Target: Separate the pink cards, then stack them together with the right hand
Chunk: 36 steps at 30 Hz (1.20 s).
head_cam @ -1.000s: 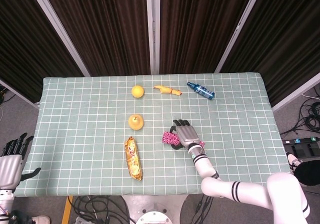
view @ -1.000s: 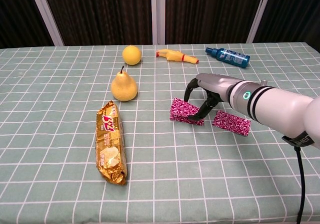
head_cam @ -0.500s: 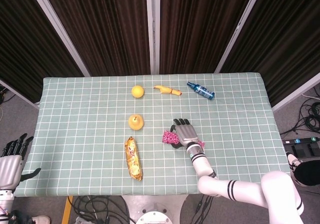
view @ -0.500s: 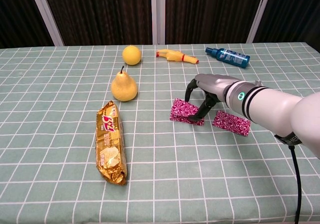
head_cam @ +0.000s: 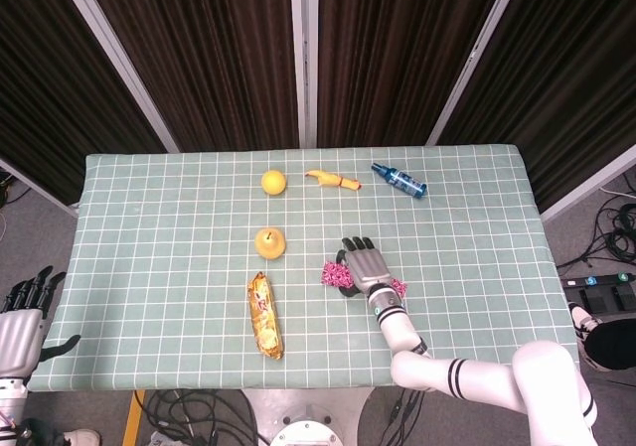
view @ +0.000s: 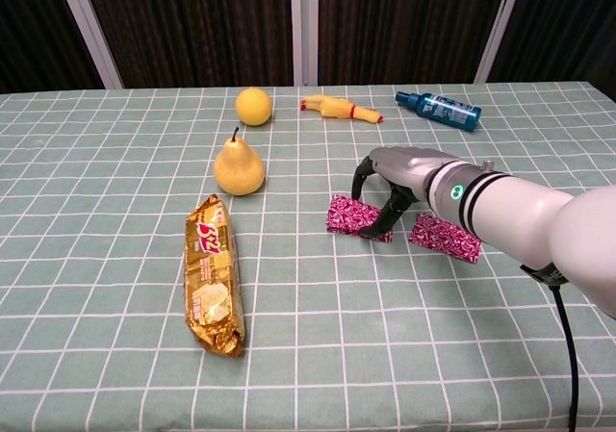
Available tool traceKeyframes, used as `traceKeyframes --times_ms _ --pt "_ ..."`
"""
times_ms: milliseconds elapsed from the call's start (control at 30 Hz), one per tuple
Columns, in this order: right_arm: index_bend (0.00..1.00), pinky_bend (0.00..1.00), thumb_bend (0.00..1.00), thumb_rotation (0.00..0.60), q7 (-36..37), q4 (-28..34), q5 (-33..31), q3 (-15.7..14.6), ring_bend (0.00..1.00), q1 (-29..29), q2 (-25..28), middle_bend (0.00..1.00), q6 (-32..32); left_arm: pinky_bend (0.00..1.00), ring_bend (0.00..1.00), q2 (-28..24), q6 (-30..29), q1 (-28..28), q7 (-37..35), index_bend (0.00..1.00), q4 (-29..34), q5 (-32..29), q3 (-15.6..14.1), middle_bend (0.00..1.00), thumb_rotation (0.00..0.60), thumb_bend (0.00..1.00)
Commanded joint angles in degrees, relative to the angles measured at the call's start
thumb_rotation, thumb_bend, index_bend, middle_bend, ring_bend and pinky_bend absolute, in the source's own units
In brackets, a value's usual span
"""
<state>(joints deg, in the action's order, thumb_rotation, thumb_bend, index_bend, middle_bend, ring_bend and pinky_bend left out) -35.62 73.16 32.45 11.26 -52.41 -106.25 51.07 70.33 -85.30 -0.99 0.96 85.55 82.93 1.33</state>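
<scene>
Slightly further left than a second ago, the right robot hand (view: 393, 184) arches over the left pink card (view: 356, 216), fingertips touching it, nothing actually lifted; the other pink card (view: 445, 237) lies just beside, apart, on the tabletop (view: 115, 355). Pressing too flat could drag the card along the cloth rather than raise it. The left robot hand (head_cam: 22, 319) hangs open off the edge

patterned pink cards (view: 354, 216), green checked tablecloth (view: 115, 336)
</scene>
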Motion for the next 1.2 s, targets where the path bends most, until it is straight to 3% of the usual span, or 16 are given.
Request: traceKeyframes --times_ms 33,933,1200 --pt "0.32 0.00 0.17 0.515 0.1 -0.2 0.1 0.0 0.00 0.0 -0.1 0.07 -0.1 0.14 0.13 0.0 0.1 0.0 0.0 0.16 -0.1 0.0 0.0 0.16 0.600 0.01" --pt "0.25 0.00 0.17 0.504 0.8 0.0 1.7 -0.4 0.00 0.8 0.1 0.07 -0.3 0.14 0.13 0.3 -0.2 0.4 -0.1 0.16 -0.3 0.2 -0.1 0.16 0.600 0.01" --pt "0.25 0.00 0.17 0.503 4.9 7.5 5.0 -1.6 0.00 6.3 6.6 0.07 4.8 0.14 0.13 0.4 -0.2 0.5 -0.6 0.16 -0.6 0.2 -0.2 0.16 0.600 0.01"
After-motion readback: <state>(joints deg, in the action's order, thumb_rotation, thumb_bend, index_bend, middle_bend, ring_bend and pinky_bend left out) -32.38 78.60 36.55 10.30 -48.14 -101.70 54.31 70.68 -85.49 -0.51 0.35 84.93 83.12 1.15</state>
